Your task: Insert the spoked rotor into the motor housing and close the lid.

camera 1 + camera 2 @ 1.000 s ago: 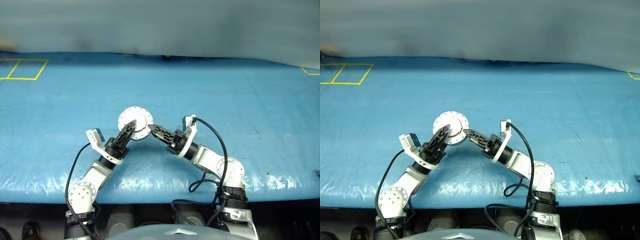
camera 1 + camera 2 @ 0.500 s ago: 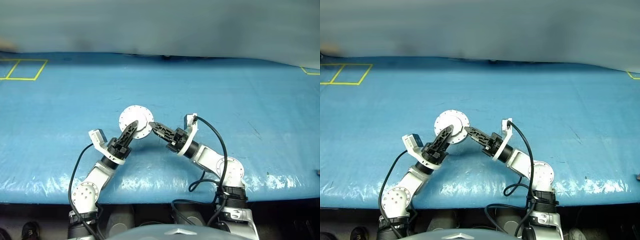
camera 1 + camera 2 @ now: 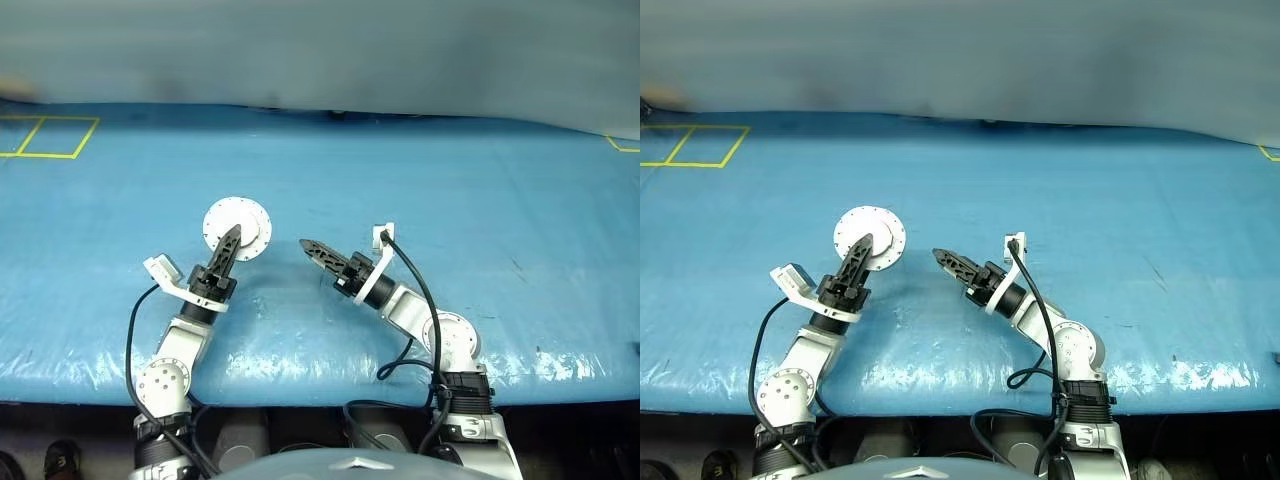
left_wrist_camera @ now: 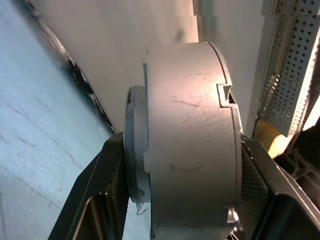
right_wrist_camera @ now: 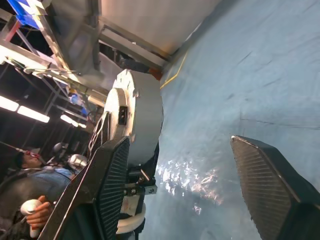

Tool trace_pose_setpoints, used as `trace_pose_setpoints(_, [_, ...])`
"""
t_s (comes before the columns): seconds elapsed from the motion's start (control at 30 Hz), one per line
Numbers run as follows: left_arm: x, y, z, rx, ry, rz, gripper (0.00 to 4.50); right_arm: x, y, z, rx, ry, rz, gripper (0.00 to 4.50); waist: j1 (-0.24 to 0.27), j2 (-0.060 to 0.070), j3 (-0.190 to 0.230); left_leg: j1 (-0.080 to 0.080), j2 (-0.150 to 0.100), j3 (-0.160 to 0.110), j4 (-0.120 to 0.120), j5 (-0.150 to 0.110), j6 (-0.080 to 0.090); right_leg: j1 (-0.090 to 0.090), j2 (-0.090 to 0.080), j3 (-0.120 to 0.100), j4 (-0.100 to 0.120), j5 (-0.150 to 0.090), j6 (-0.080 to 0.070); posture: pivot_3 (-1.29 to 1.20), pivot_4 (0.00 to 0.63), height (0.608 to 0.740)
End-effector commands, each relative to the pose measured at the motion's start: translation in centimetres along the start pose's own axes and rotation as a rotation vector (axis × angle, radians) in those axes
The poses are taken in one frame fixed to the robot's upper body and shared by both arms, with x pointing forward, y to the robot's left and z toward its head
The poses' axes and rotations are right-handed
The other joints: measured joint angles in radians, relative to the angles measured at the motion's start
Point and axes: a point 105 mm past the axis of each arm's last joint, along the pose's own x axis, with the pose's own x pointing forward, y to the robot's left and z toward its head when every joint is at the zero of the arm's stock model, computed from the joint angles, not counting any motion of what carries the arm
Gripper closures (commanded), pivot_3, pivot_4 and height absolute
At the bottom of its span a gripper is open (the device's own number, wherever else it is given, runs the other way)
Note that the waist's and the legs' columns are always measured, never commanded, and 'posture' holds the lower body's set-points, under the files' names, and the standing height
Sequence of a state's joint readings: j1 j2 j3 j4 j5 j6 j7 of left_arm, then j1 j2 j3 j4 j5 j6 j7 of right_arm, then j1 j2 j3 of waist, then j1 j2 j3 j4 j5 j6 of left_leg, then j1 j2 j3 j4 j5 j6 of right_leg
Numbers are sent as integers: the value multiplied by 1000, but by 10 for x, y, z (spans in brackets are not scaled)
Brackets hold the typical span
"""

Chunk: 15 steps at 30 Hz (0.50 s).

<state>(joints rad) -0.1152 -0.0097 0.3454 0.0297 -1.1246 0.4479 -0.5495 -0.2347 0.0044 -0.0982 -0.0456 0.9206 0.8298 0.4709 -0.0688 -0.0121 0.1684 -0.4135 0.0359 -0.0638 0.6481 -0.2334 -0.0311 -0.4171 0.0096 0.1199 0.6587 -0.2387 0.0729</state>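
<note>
The left end effector (image 3: 228, 240) clamps the closed motor housing (image 3: 237, 227) by its flat faces above the blue bench (image 3: 480, 200), while the right end effector (image 3: 312, 249) stands open and empty beside; the metal shell looks stiff, heavy, slippery.

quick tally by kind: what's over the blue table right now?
Motor housing, lid closed: 1
Grippers: 2, the left gripper clamped on the housing, the right gripper open and apart from it
Yellow tape squares on the blue table: 2
Total: 5
</note>
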Motion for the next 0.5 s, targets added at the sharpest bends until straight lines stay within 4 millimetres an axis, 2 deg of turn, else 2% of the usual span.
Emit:
trace_pose_setpoints(0.03, [37, 9, 21, 35, -85, 63, 2014, 1, 6, 12, -40, -51, 18, 1126, 1, -1, 1, 0, 0, 0, 0, 0, 0, 0, 1, 0, 0, 0, 0, 0, 150, 740])
trace_pose_setpoints(0.1, [58, 11, 18, 62, -67, 61, 2014, 0, 6, 12, -53, -57, 8, 1126, 0, -2, 1, 0, 0, 0, 1, 0, 0, 0, 0, 0, 0, 1, 0, 0, 150, 740])
trace_pose_setpoints(0.17, [78, 23, 12, 79, -37, 139, 2014, -1, 6, 14, -74, -70, -3, 1126, 4, -2, 1, -2, -1, 0, 0, 0, 0, 0, 0, 0, -2, 3, 4, 0, 150, 740])
trace_pose_setpoints(0.3, [98, 38, -1, 116, 24, 223, 2014, -5, 6, 17, -99, -97, -15, 1126, 2, -2, 1, -3, -2, -1, -1, 0, 0, 0, -1, 0, -4, 3, 4, 0, 150, 740])
trace_pose_setpoints(0.43, [109, 49, -14, 113, 75, 289, 2014, -13, 6, 20, -109, -130, -36, 1126, -1, -2, 1, -4, -1, -1, -3, -1, 1, -2, -1, 0, -4, 2, 2, 0, 150, 740])
trace_pose_setpoints(0.5, [110, 53, -20, 117, 106, 302, 1378, -15, 5, 20, -111, -139, -46, 1100, 1, -2, 1, -6, -1, -1, -4, -1, 1, -4, -1, 0, -3, 3, 0, 0, 150, 740])
